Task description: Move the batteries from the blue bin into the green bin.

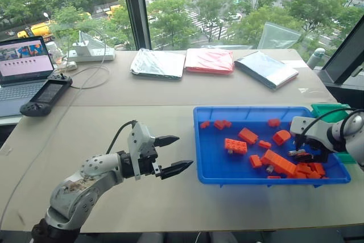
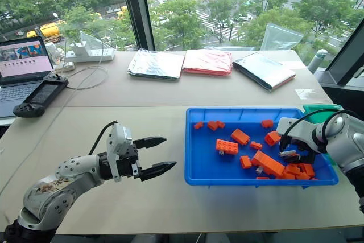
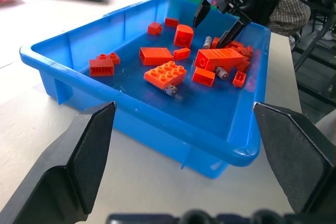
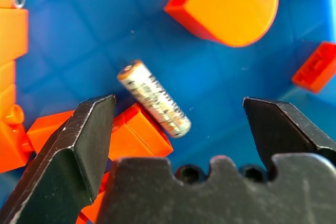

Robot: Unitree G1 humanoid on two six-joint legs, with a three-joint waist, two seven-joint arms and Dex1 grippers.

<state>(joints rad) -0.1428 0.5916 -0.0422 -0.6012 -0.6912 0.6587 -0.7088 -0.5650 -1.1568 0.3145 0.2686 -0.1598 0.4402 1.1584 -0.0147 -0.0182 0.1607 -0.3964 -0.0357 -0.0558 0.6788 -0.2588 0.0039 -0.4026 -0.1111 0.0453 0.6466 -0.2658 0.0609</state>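
Along the table's (image 1: 142, 101) far edge, under the window, three flat pouches lie in a row: a silver one (image 1: 157, 63), a red one (image 1: 209, 61) beside it, and another silver one (image 1: 266, 69) angled toward the far right corner. At the far left corner an open laptop (image 1: 21, 66) sits beside a black handheld controller (image 1: 46, 96), with a white power strip (image 1: 91, 54) and its looping cable (image 1: 94, 79) just behind
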